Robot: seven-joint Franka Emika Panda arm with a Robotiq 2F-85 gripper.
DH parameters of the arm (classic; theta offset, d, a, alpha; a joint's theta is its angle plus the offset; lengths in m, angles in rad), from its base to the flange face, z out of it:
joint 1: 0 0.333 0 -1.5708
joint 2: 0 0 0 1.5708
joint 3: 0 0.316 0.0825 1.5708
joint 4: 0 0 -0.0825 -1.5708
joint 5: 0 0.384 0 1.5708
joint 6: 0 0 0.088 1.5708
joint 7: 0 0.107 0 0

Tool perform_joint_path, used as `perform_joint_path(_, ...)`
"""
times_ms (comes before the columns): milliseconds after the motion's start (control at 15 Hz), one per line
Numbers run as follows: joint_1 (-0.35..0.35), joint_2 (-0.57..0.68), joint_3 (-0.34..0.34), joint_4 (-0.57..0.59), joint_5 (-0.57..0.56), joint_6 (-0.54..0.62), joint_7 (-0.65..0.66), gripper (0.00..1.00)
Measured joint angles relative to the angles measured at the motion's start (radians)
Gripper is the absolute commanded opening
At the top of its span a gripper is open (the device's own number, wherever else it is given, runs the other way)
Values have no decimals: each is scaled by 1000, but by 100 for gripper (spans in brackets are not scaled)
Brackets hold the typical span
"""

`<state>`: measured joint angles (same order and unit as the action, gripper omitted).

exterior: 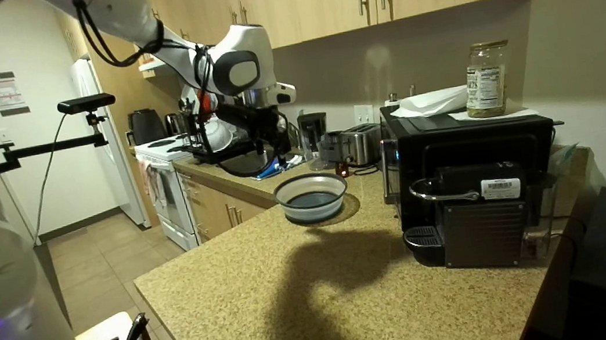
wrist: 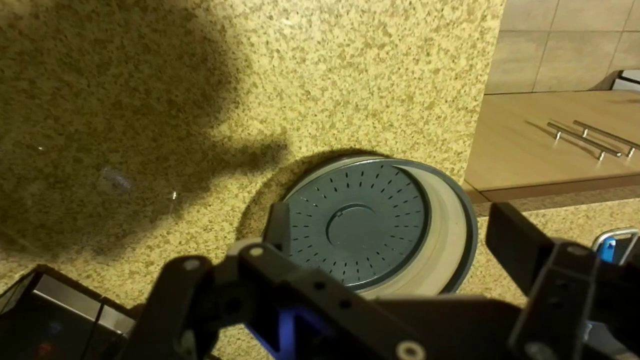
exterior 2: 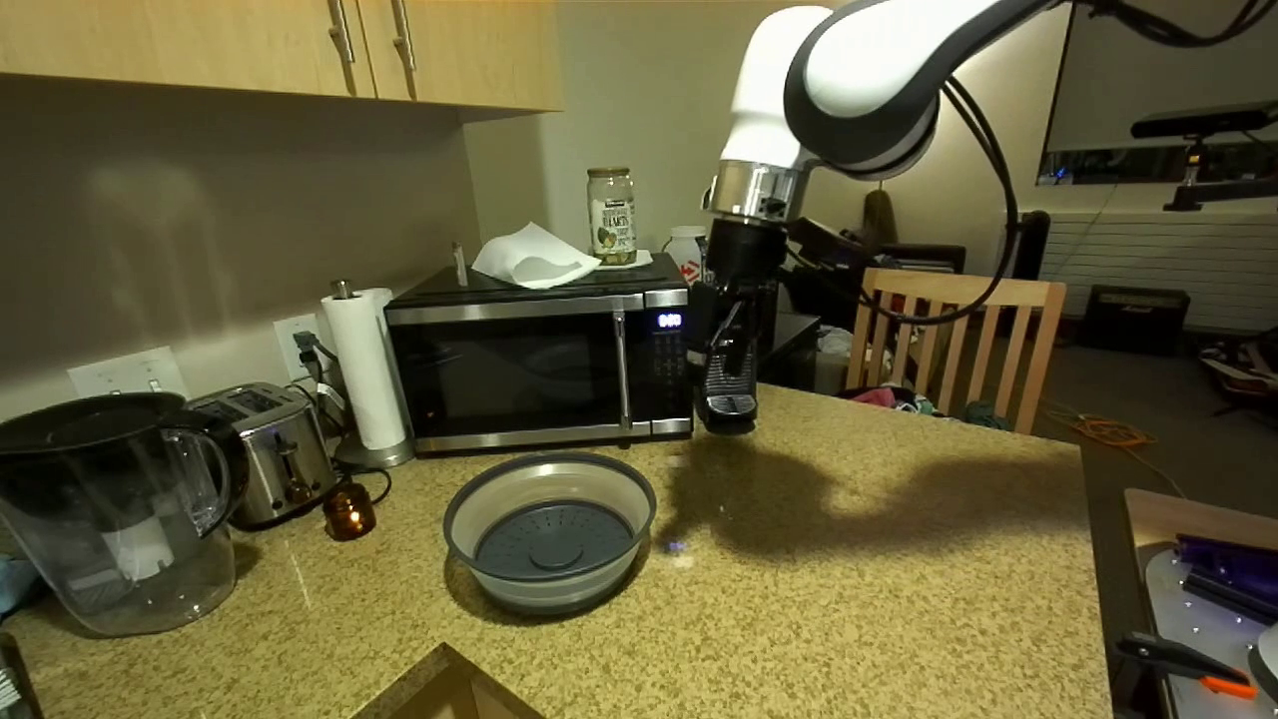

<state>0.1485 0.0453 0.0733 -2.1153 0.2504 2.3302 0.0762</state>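
My gripper is open and empty, its two black fingertips wide apart in the wrist view (wrist: 392,225). It hangs in the air above the counter in both exterior views (exterior: 271,139) (exterior 2: 734,320). Nearest below it is a round collapsible colander, beige with a dark grey rim and a slotted grey base. The colander shows between the fingers in the wrist view (wrist: 357,230) and upright on the counter in both exterior views (exterior: 311,198) (exterior 2: 554,529). The gripper appears apart from it. The left finger hides part of its rim in the wrist view.
A black microwave (exterior 2: 519,374) carries a glass jar (exterior 2: 612,218) and white paper (exterior 2: 534,258). A coffee machine (exterior: 482,222) stands beside it. A toaster (exterior 2: 280,449), paper towel roll (exterior 2: 364,369), amber jar (exterior 2: 349,511) and water pitcher (exterior 2: 110,519) stand on the speckled counter (exterior: 224,285).
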Motion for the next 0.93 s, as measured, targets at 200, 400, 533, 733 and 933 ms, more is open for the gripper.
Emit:
perform_joint_path(200, -2, 62, 0, 40, -48, 0, 84, 100)
perform_joint_path(400, -2, 111, -2, 64, -118, -3, 179, 100)
perform_joint_path(533, 0, 136, -4, 76, -167, -9, 250, 100)
perform_joint_path(733, 5, 169, -10, 100, -215, -39, 349, 100)
perform_joint_path(933, 19, 196, -13, 132, -247, -67, 427, 100)
